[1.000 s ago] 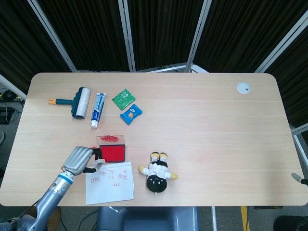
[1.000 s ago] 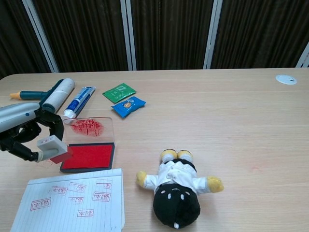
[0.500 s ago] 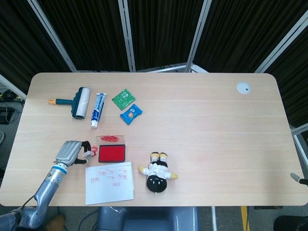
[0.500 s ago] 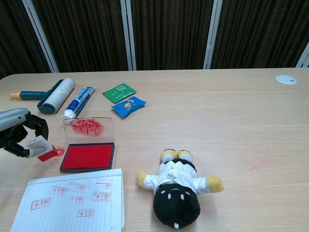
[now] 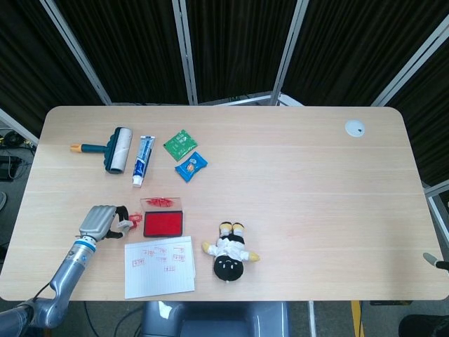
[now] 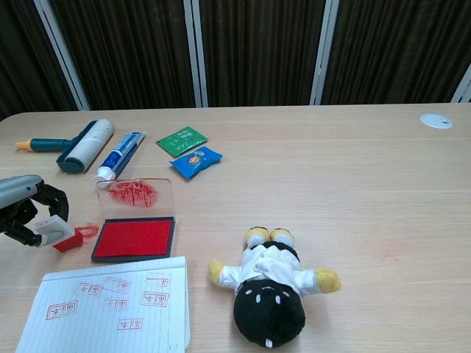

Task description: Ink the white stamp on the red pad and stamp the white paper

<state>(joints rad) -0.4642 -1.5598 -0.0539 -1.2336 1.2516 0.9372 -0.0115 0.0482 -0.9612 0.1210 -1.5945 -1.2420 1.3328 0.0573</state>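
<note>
My left hand (image 5: 98, 222) (image 6: 22, 209) grips the white stamp (image 5: 125, 225) (image 6: 57, 232), whose red inked base sits low against the table just left of the red pad (image 5: 163, 223) (image 6: 134, 238). A red ink smear (image 6: 89, 229) marks the wood between the stamp and the pad. The white paper (image 5: 159, 265) (image 6: 110, 305) lies in front of the pad and bears several red stamp prints. At the right edge of the head view only a small grey tip (image 5: 431, 258) shows, probably of my right hand; its fingers are hidden.
The pad's clear lid (image 6: 136, 193), smeared red, lies behind the pad. A plush doll (image 5: 229, 258) lies right of the paper. Further back are a lint roller (image 5: 116, 149), a toothpaste tube (image 5: 142, 160), and green (image 5: 180, 144) and blue (image 5: 191, 166) sachets.
My left hand has carried the stamp leftward, off the paper's corner and away from the pad, and down to the table. Nothing else moved.
</note>
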